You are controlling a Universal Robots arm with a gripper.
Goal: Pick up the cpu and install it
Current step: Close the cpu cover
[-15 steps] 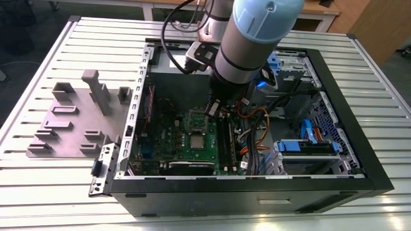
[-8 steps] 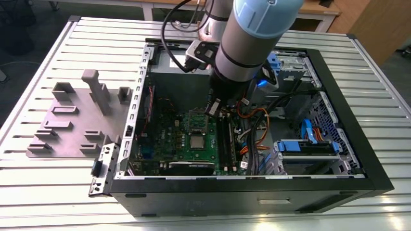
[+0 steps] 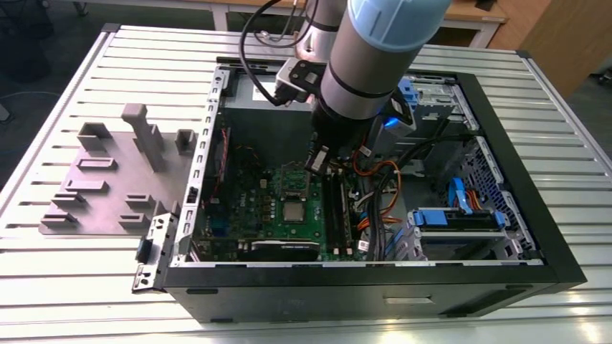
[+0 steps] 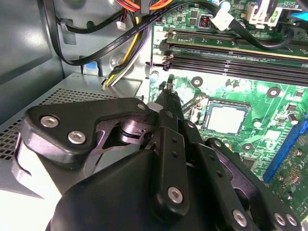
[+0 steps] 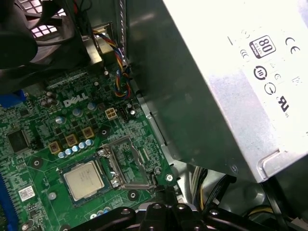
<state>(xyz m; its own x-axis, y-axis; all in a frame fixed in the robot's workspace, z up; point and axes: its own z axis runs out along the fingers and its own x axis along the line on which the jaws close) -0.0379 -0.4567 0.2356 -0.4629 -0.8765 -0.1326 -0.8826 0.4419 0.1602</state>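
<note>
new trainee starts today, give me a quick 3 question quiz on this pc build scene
1. True or false: the cpu already lies in its socket on the green motherboard.
2. Multiple choice: the hinged socket frame beside the cpu is (a) closed over the chip, (b) swung open, (c) removed.
3. In the exterior view, on which side of the computer case does the grey fixture plate lie?

Key: 1 true; 2 b; 3 the exterior view's left.

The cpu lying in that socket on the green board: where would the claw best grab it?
Probably by two opposite thin edges, coming straight down from above: the cpu lies flat, silvery top up, with the open hinged frame beside it.
</note>
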